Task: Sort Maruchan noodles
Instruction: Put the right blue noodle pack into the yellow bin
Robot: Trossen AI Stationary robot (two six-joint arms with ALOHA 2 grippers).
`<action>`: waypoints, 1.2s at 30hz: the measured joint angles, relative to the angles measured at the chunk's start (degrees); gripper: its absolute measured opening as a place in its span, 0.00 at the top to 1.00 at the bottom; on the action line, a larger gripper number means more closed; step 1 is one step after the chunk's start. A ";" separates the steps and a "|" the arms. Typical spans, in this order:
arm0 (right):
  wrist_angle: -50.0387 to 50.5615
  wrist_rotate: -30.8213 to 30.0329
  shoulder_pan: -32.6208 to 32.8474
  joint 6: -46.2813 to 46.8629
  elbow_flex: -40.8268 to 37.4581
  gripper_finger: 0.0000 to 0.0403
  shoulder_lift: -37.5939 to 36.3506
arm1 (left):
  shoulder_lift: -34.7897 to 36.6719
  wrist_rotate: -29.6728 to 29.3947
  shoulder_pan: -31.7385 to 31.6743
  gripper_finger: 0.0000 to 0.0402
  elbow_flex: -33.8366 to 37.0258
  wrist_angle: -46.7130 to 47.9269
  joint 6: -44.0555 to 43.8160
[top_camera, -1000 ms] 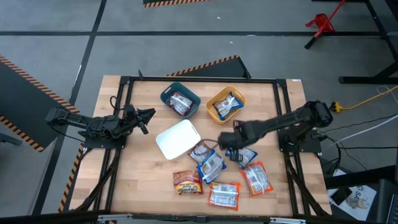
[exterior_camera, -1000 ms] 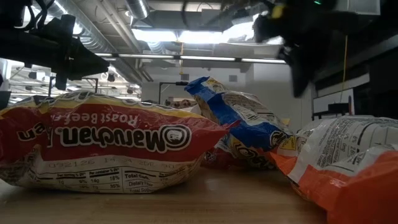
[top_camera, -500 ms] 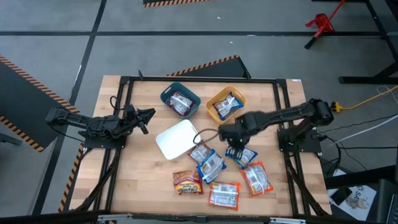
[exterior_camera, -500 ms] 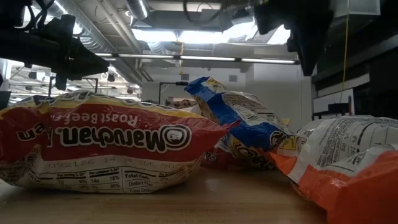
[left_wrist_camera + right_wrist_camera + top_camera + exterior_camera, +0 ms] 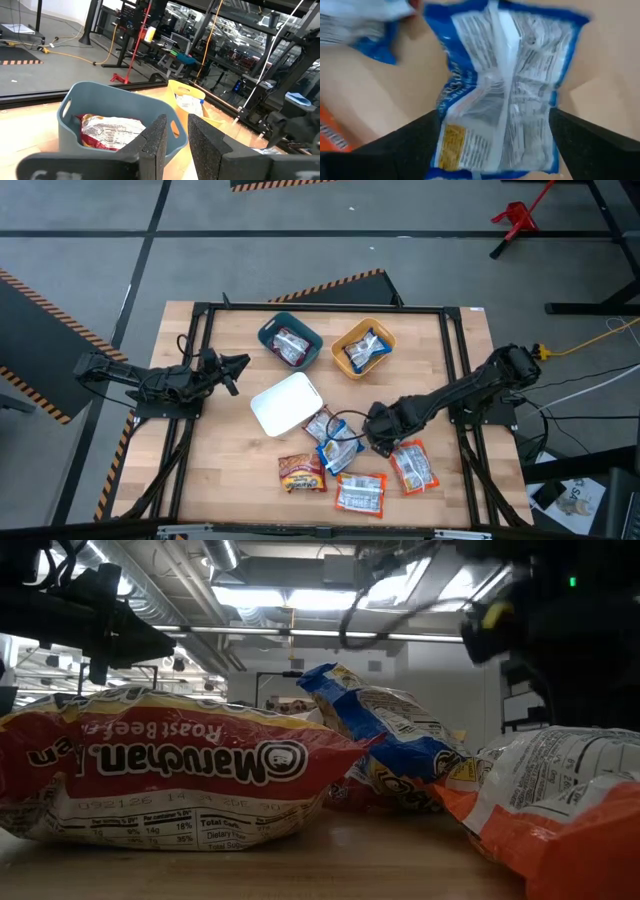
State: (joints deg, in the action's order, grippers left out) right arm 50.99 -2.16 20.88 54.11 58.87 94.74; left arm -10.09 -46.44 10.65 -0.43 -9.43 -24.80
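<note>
Several Maruchan noodle packets lie flat on the wooden table near its front: an orange one (image 5: 412,465), another orange one (image 5: 360,493), a brown-yellow one (image 5: 302,473), a blue one (image 5: 338,448) and a dark one (image 5: 322,423). My right gripper (image 5: 374,434) hangs low over a blue-and-white packet (image 5: 505,85), open, with one finger (image 5: 395,145) on each side of it. My left gripper (image 5: 240,364) waits at the table's left, open, pointing at the teal bin (image 5: 115,107).
At the back stand the teal bin (image 5: 268,330) with a dark red packet and an orange bin (image 5: 340,340) with a blue packet. A white bin (image 5: 285,403) sits mid-table, just left of the pile. In the low view a red packet (image 5: 170,780) fills the foreground.
My right gripper first went a little toward the far edge and the white bin. It then came back toward the near edge and down over the blue-and-white packet. The packets on the table have stayed where they were.
</note>
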 joint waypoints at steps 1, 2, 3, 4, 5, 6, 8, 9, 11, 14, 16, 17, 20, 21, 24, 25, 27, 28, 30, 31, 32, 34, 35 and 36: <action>-1.67 1.03 -0.39 0.13 -1.33 0.14 -0.01 | -0.02 0.01 -0.01 0.82 0.00 -0.02 0.00; -2.89 1.99 -0.42 0.40 -2.35 0.17 -0.31 | -0.02 0.01 0.01 0.82 0.00 -0.02 -0.02; -3.53 2.77 -0.48 0.97 -3.16 0.20 -0.48 | -0.01 0.00 0.00 0.82 0.00 -0.02 -0.09; -3.76 3.18 -0.48 1.24 -3.53 0.23 -0.50 | -0.02 0.00 -0.01 0.82 0.00 -0.02 -0.13; -3.85 3.32 -0.37 1.56 -3.65 0.28 -0.46 | 0.00 0.00 0.01 0.82 0.00 -0.02 -0.13; -3.74 3.15 -0.29 1.68 -3.55 0.33 -0.37 | -0.02 0.00 0.01 0.82 0.00 -0.04 -0.18; -3.22 2.91 -0.26 2.23 -3.27 0.44 -0.36 | -0.02 0.00 0.00 0.82 0.00 -0.04 -0.34; -2.91 2.83 -0.26 2.27 -3.04 0.50 -0.33 | -0.02 0.00 0.01 0.82 0.00 -0.04 -0.44; -2.72 2.65 -0.26 2.27 -2.67 0.62 -0.26 | -0.02 0.00 0.00 0.82 0.00 -0.23 -0.55; -2.61 1.84 -0.28 2.22 -2.12 0.81 -0.17 | -0.02 0.00 -0.01 0.82 0.00 -0.22 -0.55; -2.43 1.77 -0.28 1.23 -1.68 0.93 -0.14 | -0.02 0.00 -0.01 0.82 0.00 -0.22 -0.55; -2.40 1.83 -0.28 0.72 -1.38 0.96 -0.06 | -0.02 0.00 0.01 0.82 0.00 -0.22 -0.55; -2.57 1.91 -0.28 -0.25 -0.72 0.98 0.11 | 0.00 0.00 0.01 0.82 0.00 -0.22 -0.55; -2.61 1.82 -0.28 -0.34 -0.40 0.99 0.15 | -0.01 0.00 0.00 0.82 0.00 -0.22 -0.55; -2.66 0.63 -0.31 -0.72 1.11 1.00 -0.09 | -0.01 0.00 -0.01 0.82 0.00 -0.21 -0.55; -2.64 0.55 -0.40 -0.95 1.59 1.00 -0.33 | -0.01 0.00 0.00 0.82 0.00 -0.21 -0.55; -2.42 0.42 -1.00 -1.87 2.28 1.00 -1.20 | 0.00 0.00 -0.01 0.82 0.00 -0.17 -0.55; -2.35 0.42 -1.38 -2.08 2.57 1.00 -1.74 | -0.02 0.00 0.01 0.82 0.00 -0.17 -0.55; -1.92 0.12 -2.60 -3.28 3.28 1.00 -3.04 | -0.01 0.00 0.00 0.82 0.00 -0.04 -0.55; -1.41 -0.35 -3.35 -3.93 3.70 1.00 -3.69 | -0.01 0.00 0.01 0.82 0.00 -0.05 -0.53; -0.48 -0.94 -4.19 -4.88 4.29 1.00 -4.35 | -0.02 0.00 0.00 0.82 0.00 -0.02 -0.53; 1.15 -1.54 -6.19 -7.40 5.60 1.00 -5.54 | -0.02 0.00 -0.01 0.82 0.00 -0.02 -0.54; 2.15 -1.62 -7.35 -8.69 6.24 1.00 -6.18 | -0.02 0.00 0.00 0.82 0.00 -0.02 -0.52; 2.99 -1.39 -8.54 -10.04 6.72 1.00 -6.72 | 0.00 0.00 0.00 0.82 0.00 -0.02 -0.52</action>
State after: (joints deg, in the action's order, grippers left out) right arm 53.99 -3.55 12.35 44.07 65.59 88.02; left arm -10.09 -46.44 10.64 -0.43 -9.45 -25.32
